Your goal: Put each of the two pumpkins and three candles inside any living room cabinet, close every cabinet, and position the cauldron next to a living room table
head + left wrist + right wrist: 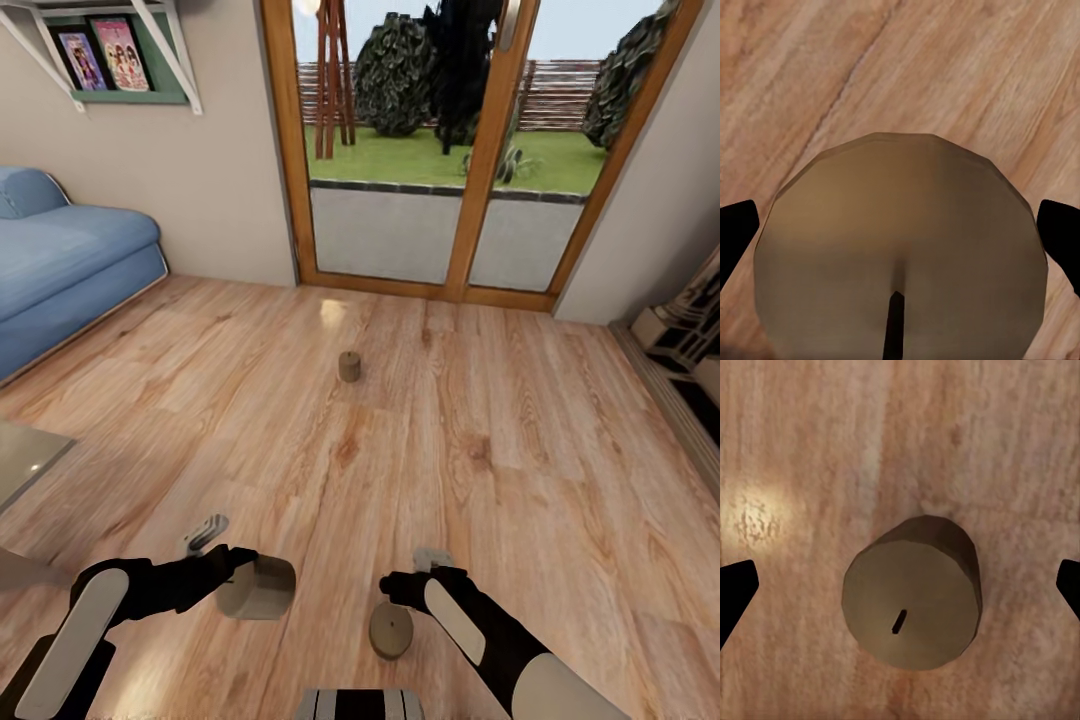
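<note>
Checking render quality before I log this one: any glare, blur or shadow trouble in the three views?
Head view: a pale glare patch on the floor near the glass doors. Right wrist view: bright hotspot left of the sharply rendered candle. Left wrist view: another candle looms large, unevenly lit.

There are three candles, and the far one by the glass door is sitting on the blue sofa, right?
Not quite. The head view shows three candles, but the far candle by the glass door stands on the wooden floor, not on the blue sofa. The other two are near the grippers.
</note>
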### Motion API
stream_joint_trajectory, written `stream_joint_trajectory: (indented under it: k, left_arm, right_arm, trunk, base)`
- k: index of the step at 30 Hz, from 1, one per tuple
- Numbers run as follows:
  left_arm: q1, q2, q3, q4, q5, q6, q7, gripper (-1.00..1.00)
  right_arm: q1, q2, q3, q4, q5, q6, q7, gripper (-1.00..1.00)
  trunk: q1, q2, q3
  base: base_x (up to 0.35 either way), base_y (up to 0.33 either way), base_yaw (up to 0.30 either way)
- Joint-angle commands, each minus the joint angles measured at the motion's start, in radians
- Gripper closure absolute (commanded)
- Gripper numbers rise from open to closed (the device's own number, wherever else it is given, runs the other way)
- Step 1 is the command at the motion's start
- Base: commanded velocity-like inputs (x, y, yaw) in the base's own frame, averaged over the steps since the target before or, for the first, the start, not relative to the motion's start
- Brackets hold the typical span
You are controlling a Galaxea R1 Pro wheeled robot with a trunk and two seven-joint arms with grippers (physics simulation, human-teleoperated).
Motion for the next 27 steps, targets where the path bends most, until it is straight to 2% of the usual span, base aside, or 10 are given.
stream_joint_trajectory:
  k: [1, 5, 11, 14, 16, 18, 19, 21, 23, 27]
  left_arm:
    - [-0.001, 0.0, 0.001, -0.001, 0.012, 0.002, 0.01, 1.0]
    - [-0.001, 0.001, 0.001, -0.001, 0.012, 0.003, 0.009, 1.0]
    - [0.001, 0.002, 0.006, -0.004, 0.015, 0.005, 0.009, 1.0]
    - [0.0, 0.005, 0.014, -0.006, 0.05, 0.006, 0.008, 1.0]
    - [-0.001, 0.031, 0.037, -0.008, 0.106, 0.006, 0.002, 1.0]
    - [-0.001, 0.063, 0.05, -0.008, 0.166, 0.007, -0.03, 1.0]
    - [0.001, 0.112, 0.057, -0.008, 0.237, 0.007, -0.112, 1.0]
    - [0.004, 0.157, 0.058, -0.007, 0.278, 0.006, -0.223, 1.0]
    - [0.004, 0.167, 0.057, -0.006, 0.287, 0.005, -0.255, 1.0]
    - [0.004, 0.172, 0.056, -0.003, 0.29, 0.005, -0.268, 1.0]
  right_arm:
    - [-0.001, 0.001, 0.004, -0.001, -0.01, 0.001, -0.01, -1.0]
    - [-0.001, 0.004, 0.006, 0.0, -0.01, -0.014, -0.009, -1.0]
    - [-0.001, 0.009, 0.053, 0.008, -0.003, -0.048, -0.009, -1.0]
    - [-0.001, 0.016, 0.062, 0.053, 0.0, -0.063, -0.007, -1.0]
    - [-0.001, 0.017, 0.064, 0.087, 0.003, -0.069, -0.006, -1.0]
    - [-0.001, 0.018, 0.065, 0.1, 0.004, -0.072, -0.006, -1.0]
    - [-0.001, 0.018, 0.065, 0.108, 0.005, -0.074, -0.005, -1.0]
    - [-0.001, 0.019, 0.066, 0.112, 0.005, -0.074, -0.005, -1.0]
    - [-0.001, 0.019, 0.066, 0.113, 0.006, -0.075, -0.005, -1.0]
    - [-0.001, 0.019, 0.066, 0.113, 0.007, -0.075, -0.005, -1.0]
  trunk:
    - [0.0, -0.001, -0.005]
    - [0.002, -0.002, -0.02]
    - [0.005, -0.003, -0.043]
    - [0.006, -0.004, -0.055]
    - [0.007, -0.004, -0.063]
    - [0.008, -0.005, -0.071]
    - [0.008, -0.005, -0.074]
    - [0.009, -0.005, -0.082]
    - [0.01, -0.006, -0.086]
    - [0.01, -0.006, -0.086]
  base:
    - [0.0, 0.0, 0.0]
    - [0.0, 0.0, 0.0]
    - [0.0, 0.0, 0.0]
    - [0.0, 0.0, 0.0]
    - [0.0, 0.0, 0.0]
    - [0.0, 0.0, 0.0]
    - [0.0, 0.0, 0.0]
    - [0.0, 0.0, 0.0]
    - [0.0, 0.0, 0.0]
    - [0.0, 0.0, 0.0]
